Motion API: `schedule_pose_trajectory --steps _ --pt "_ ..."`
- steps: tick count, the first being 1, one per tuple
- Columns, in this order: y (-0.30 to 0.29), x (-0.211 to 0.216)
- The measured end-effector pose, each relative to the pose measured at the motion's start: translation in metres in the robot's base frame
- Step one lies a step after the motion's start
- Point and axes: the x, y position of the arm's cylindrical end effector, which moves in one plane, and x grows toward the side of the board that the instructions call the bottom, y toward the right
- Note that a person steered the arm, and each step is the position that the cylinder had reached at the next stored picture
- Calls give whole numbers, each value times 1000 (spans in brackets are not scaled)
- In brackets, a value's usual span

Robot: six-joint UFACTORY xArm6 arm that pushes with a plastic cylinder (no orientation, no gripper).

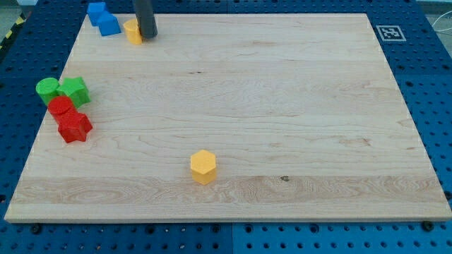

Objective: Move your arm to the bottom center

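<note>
the near centre of the tabletop (296,204) is taken as the goal, and it is not bare: a yellow hexagonal block (203,166) stands just left of the middle of the near edge. further back, at the left edge, a red star-like block (74,127) and a second red block (61,107) are seen touching, with a green cylinder (47,89) and a green block (73,89) touching one another just beyond them. at the far left corner, two blue blocks (103,18) lie together, and a small yellow block (133,31) is seen just right of them. the tip (147,34) is set against the right side of that small yellow block, apparently touching it. no pincer is fitted to this arm, so no pincer state can be told.

the main risk is judged to be the yellow hexagonal block: if a straight line is drawn from the tip to the near centre, that block is likely to be struck and pushed towards or off the near edge. a path kept slightly to the right would be safer. a smaller risk is that the small yellow block is dragged if the tip is first moved leftward. the left cluster is well apart from any direct path.
</note>
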Motion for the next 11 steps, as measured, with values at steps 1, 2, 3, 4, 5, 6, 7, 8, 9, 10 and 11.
schedule_pose_trajectory --steps 1,2,3,4,5,6,7,8,9,10,11 --pt "-13 -4" --pt "-23 -12" --pt "-16 -15" --pt "26 7" --pt "73 54" --pt "104 109" --pt "134 164" --pt "165 219" --pt "190 279" --pt "196 334" --pt "190 352"
